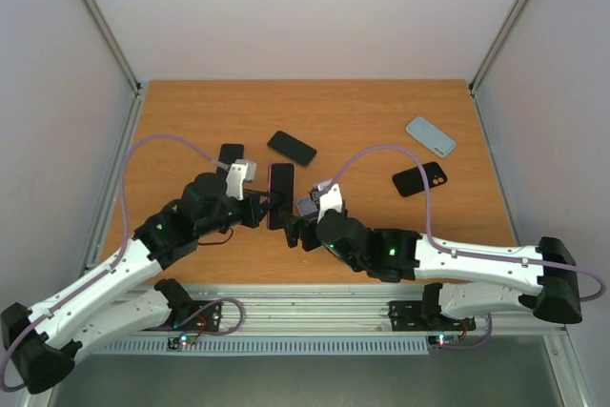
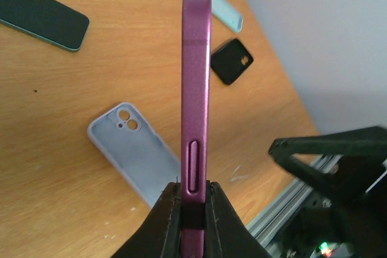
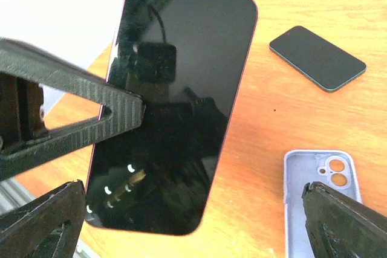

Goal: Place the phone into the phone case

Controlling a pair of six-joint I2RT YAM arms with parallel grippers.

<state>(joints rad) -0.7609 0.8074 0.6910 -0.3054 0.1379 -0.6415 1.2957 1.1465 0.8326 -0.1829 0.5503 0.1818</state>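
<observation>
My left gripper (image 1: 270, 203) is shut on the phone (image 1: 281, 193), which has a magenta rim and a black screen, and holds it on edge above the table. In the left wrist view the phone (image 2: 197, 89) stands edge-on between my fingers (image 2: 172, 222). In the right wrist view its screen (image 3: 175, 107) faces the camera, with a left finger (image 3: 72, 113) across it. My right gripper (image 1: 294, 233) is open and empty, its jaws spread wide just short of the phone's lower end. The lavender phone case (image 2: 136, 152) lies open side up on the table, also seen in the right wrist view (image 3: 314, 176).
A dark phone (image 1: 292, 148) lies flat behind the held phone, and a small black item (image 1: 231, 153) to its left. A black case (image 1: 420, 179) and a light blue case (image 1: 431, 136) lie at the right. The wooden table (image 1: 362, 107) ends at a metal rail (image 1: 315, 293).
</observation>
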